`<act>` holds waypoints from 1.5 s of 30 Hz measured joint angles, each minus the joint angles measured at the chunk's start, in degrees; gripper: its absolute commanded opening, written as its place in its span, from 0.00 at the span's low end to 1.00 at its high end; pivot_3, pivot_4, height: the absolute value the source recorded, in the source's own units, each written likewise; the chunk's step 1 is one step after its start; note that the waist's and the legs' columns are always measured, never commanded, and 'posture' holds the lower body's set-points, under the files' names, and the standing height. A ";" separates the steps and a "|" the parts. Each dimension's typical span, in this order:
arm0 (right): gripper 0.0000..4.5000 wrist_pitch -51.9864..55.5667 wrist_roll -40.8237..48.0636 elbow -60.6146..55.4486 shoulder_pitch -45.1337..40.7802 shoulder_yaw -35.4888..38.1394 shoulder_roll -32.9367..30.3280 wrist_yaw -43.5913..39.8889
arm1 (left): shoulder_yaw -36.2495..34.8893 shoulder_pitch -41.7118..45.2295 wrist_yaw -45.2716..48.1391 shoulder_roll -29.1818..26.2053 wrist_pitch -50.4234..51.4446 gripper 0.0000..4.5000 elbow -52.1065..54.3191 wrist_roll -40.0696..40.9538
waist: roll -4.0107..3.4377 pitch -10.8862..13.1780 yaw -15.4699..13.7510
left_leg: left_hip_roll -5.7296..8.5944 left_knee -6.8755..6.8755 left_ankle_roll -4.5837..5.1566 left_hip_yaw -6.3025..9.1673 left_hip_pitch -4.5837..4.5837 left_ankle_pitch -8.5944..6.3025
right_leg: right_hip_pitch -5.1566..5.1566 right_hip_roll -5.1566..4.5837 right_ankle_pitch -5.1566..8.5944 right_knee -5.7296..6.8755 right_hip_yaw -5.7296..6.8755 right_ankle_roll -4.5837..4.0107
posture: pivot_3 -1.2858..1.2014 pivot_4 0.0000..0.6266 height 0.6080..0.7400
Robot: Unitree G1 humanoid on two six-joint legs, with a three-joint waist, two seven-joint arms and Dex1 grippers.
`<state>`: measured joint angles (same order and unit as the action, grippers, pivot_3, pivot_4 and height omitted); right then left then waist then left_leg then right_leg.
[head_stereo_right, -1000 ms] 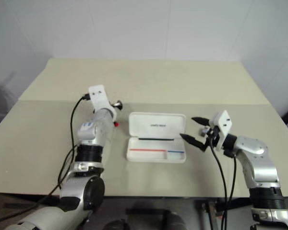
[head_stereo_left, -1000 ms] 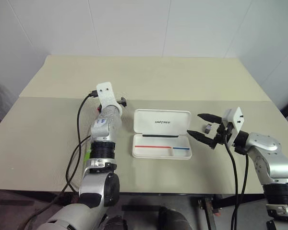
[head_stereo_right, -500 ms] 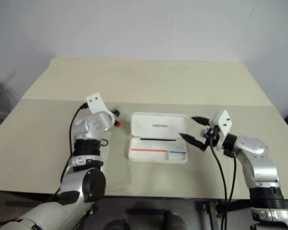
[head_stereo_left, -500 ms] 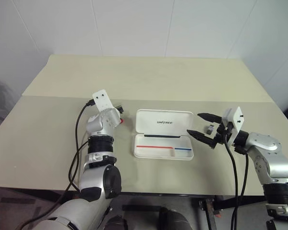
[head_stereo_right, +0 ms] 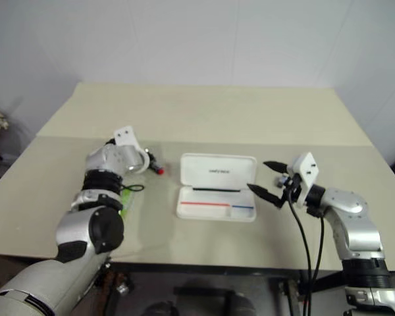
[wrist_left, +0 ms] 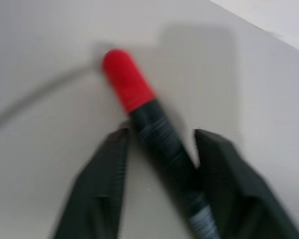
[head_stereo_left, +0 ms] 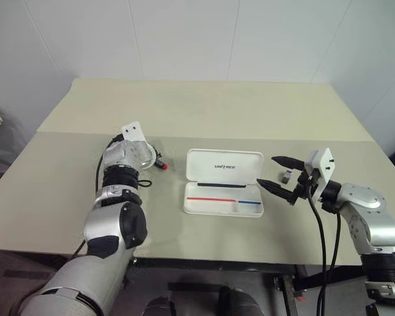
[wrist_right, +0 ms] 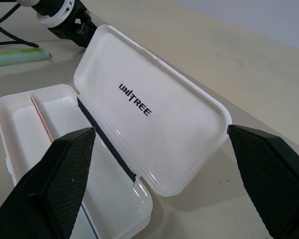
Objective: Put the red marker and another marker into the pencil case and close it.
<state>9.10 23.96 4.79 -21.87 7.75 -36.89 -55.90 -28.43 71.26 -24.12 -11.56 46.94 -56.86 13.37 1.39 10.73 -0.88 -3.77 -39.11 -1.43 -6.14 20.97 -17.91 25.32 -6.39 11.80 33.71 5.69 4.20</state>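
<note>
The red marker (wrist_left: pixel 127 82) lies on the table left of the pencil case, red cap pointing away from the wrist. My left gripper (wrist_left: pixel 159 132) is down on it, and both black fingers (wrist_left: pixel 102 189) are closing around its black middle. In the head views its red tip (head_stereo_left: pixel 163 166) shows just past the left gripper (head_stereo_left: pixel 156 160). The white pencil case (head_stereo_left: pixel 214 162) lies open, lid raised toward the far side, red and blue stripes in its tray. The light green highlighter (head_stereo_right: pixel 126 201) lies beside my left forearm. My right gripper (head_stereo_left: pixel 266 170) hangs open, just right of the case.
A black cable (head_stereo_right: pixel 133 189) loops on the table by my left arm. The table's front edge (head_stereo_left: pixel 250 253) runs close below the case. A second tabletop (head_stereo_left: pixel 204 105) extends behind, up to the white wall.
My left gripper has dropped lower and its fingers have partly closed from wide open around the red marker, while that arm's elbow swung outward. The right arm and the case have not moved.
</note>
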 measured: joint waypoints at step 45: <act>1.00 -0.08 2.70 -0.57 2.43 4.01 -1.80 -1.95 | 37.83 -10.74 76.74 -14.34 -0.74 0.12 49.35 6.37 | 0.18 0.10 0.89 | -0.01 0.55 -0.13 -0.22 0.25 -0.10 | 0.32 -0.01 0.17 -0.16 0.05 0.28 | 0.52 0.24 1.00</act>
<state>9.02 26.67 4.22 -19.44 11.76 -38.70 -57.85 9.40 60.52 52.62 -25.91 46.20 -7.51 19.74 1.57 10.83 0.02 -3.78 -38.56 -1.57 -6.36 21.23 -18.01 25.64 -6.40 11.97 33.55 5.74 4.47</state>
